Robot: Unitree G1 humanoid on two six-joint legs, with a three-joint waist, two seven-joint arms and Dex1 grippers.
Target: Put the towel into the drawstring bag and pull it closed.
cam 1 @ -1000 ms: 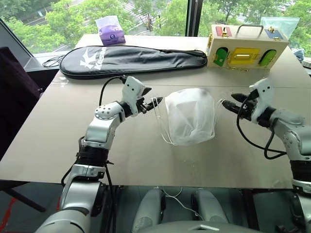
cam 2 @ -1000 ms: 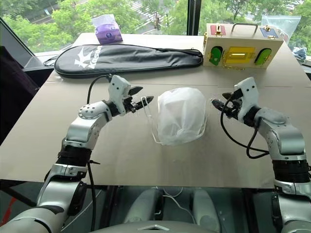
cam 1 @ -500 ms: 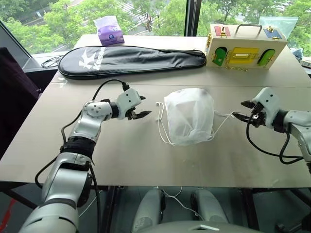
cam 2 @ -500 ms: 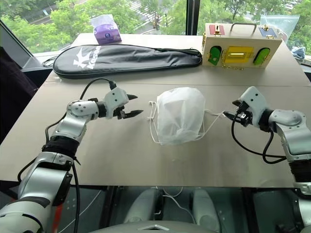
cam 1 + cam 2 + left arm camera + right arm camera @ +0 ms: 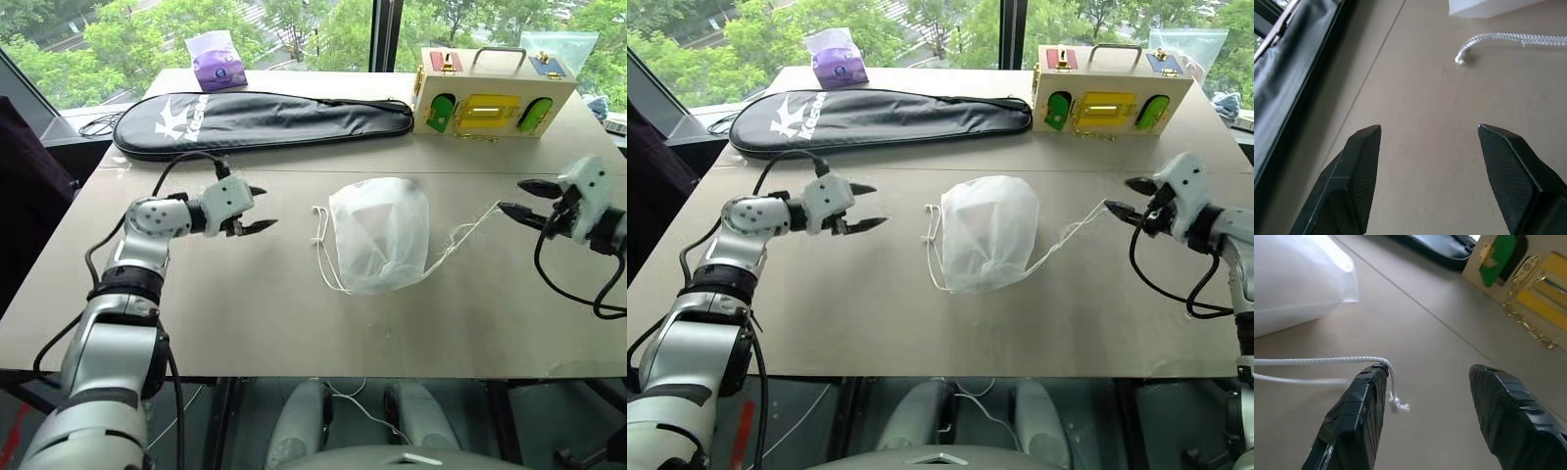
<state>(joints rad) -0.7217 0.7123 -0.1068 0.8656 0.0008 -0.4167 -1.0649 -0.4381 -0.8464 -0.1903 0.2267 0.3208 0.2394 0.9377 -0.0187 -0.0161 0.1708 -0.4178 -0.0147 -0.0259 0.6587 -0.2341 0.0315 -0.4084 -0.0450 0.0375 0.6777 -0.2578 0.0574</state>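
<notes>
I have swung both arms outward from the drawstring bag (image 5: 378, 233) at mid-table: my left gripper (image 5: 257, 209) now gapes empty, cord dropped, while my open right gripper (image 5: 518, 199) has cord draped over one finger, so closure looks unfinished

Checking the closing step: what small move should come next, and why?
Probably draw the right gripper further outward. Its open fingers only have the right cord draped over one finger, the left gripper is open off the left cord, and the drawstring bag needs cinching.
</notes>
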